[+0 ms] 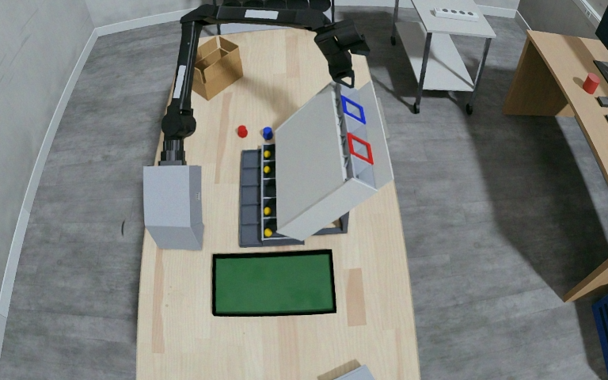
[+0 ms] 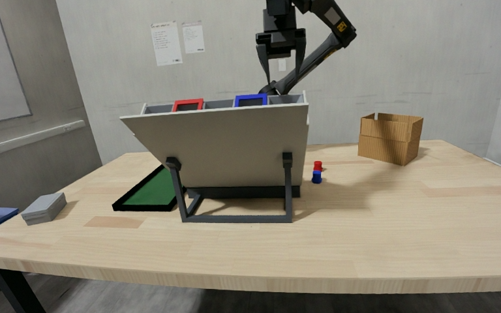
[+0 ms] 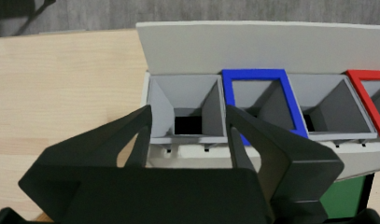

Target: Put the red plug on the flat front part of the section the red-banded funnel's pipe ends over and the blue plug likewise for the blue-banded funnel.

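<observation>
My gripper (image 1: 345,85) hangs open and empty just above the plain end funnel (image 3: 187,109) of the tilted grey cover (image 1: 312,160); it also shows in the side view (image 2: 281,77) and the wrist view (image 3: 188,114). The blue-banded funnel (image 3: 263,100) is the neighbour of that end funnel, and the red-banded funnel (image 3: 371,100) lies two further along. The red plug (image 1: 242,131) and the blue plug (image 1: 267,133) stand upright on the table beside the cover's near end. Several yellow marbles (image 1: 267,153) lie in the sections of the dark tray (image 1: 256,197) under the cover's lower edge. The pipes are hidden.
An open cardboard box (image 1: 216,66) stands at the far end of the table. A tall grey box (image 1: 172,205) stands by the arm's base. A green mat with a black rim (image 1: 273,282) lies beyond the tray. A small grey box (image 2: 44,208) sits at the table's corner.
</observation>
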You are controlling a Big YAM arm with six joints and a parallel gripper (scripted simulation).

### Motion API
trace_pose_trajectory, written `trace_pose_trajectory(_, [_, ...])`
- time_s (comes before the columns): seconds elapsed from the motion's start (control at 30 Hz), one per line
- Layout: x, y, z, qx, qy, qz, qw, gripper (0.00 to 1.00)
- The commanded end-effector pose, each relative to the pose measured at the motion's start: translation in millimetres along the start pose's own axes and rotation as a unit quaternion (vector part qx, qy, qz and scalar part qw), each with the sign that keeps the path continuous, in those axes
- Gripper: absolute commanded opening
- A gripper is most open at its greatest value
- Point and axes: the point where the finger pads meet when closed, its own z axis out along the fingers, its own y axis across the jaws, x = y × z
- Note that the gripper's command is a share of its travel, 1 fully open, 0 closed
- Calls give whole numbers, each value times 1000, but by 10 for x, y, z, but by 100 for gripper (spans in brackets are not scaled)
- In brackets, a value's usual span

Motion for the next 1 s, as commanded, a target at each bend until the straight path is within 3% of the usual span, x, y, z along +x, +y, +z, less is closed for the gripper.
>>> trace_pose_trajectory(0.0, [-66, 20, -79, 2, -10, -6, 1000, 59])
trace_pose_trajectory(0.43, [-66, 20, -79, 2, -10, -6, 1000, 59])
trace_pose_trajectory(0.97, [-207, 45, -377, 0, -10, -17, 1000, 59])
